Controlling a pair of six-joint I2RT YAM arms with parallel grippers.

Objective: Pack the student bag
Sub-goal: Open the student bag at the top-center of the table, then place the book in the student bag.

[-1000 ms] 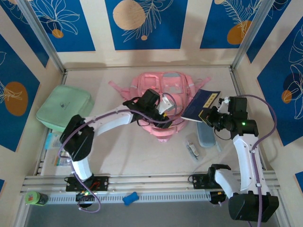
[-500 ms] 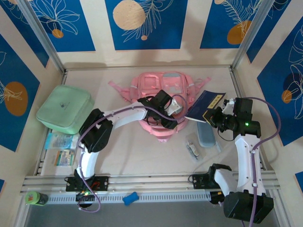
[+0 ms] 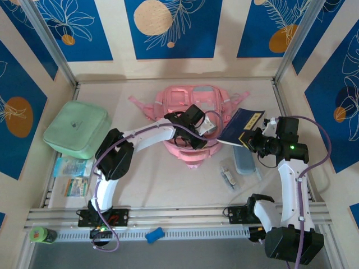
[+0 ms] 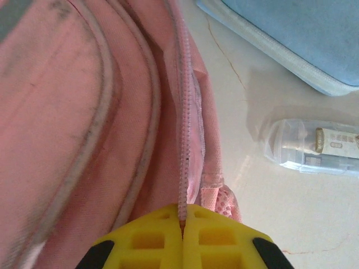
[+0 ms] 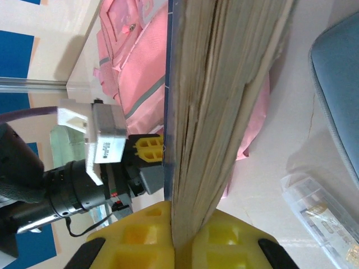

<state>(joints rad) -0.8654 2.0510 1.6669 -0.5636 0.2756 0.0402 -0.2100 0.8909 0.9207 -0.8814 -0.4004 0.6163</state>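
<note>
The student bag (image 3: 193,103) is a pink backpack lying flat at the middle back of the table. My left gripper (image 3: 193,139) reaches over its near edge. In the left wrist view the yellow jaws of the left gripper (image 4: 183,216) are shut on the bag's pink zip edge (image 4: 182,140). My right gripper (image 3: 251,138) is shut on a thick book (image 3: 241,124) with a dark blue cover, held just right of the bag. In the right wrist view the book (image 5: 224,101) stands edge-on between the right gripper's (image 5: 180,227) jaws, with the bag (image 5: 140,61) behind it.
A mint green soft case (image 3: 76,130) lies at the left. A pale blue pencil case (image 3: 245,161) and a clear plastic packet (image 3: 228,176) lie right of the bag. Flat packets (image 3: 70,176) sit at the near left. A green bottle (image 3: 42,234) and a blue item (image 3: 154,235) lie by the front rail.
My left gripper moved right over the bag's near edge and shut on the zip edge. My right gripper, still holding the book, stayed almost still.
</note>
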